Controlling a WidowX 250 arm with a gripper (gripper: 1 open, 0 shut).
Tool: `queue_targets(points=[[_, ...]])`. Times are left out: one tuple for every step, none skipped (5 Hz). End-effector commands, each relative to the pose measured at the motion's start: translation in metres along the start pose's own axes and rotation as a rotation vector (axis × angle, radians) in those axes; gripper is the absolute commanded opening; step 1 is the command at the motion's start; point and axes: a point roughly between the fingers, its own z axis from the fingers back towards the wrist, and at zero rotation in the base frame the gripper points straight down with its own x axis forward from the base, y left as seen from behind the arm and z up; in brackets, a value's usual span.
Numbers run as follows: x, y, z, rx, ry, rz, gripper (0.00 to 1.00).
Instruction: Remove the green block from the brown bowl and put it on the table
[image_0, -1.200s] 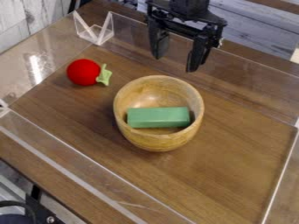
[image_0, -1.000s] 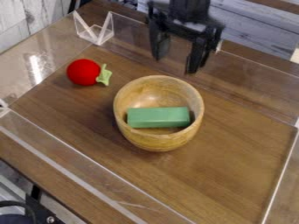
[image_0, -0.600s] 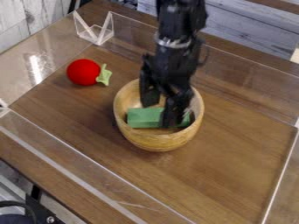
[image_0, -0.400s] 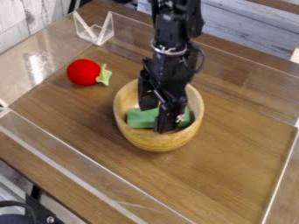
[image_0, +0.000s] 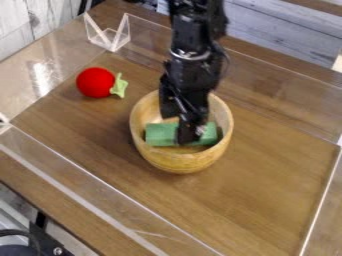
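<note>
A brown wooden bowl (image_0: 150, 139) stands at the middle of the table. Inside it lies the green block (image_0: 164, 134), partly covered by my arm. My black gripper (image_0: 185, 122) points straight down into the bowl, open, with one finger on each side of the block. Whether the fingers touch the block cannot be told. The block still rests in the bowl.
A red ball-like toy with a green leaf (image_0: 95, 82) lies left of the bowl. A clear plastic stand (image_0: 107, 30) sits at the back left. The wooden table (image_0: 267, 200) has a transparent raised rim around it.
My gripper came from the back of the table, above the bowl, down into the bowl and now straddles the green block. Its wrist rolled on the way. The block has not moved.
</note>
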Motion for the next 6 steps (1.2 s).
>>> queue_targets(points=[[-0.001,0.030,0.003,0.022,-0.067,-0.017,1.00],[0.003,0.033,0.003,0.032,-0.081,-0.057,1.00],[0.008,0.034,0.002,0.037,-0.092,-0.099,1.00],[0.013,0.035,0.000,0.039,-0.102,-0.138,1.00],[0.022,0.043,-0.001,0.040,-0.113,-0.180,1.00],[0.031,0.048,-0.002,0.035,-0.125,-0.219,1.00]])
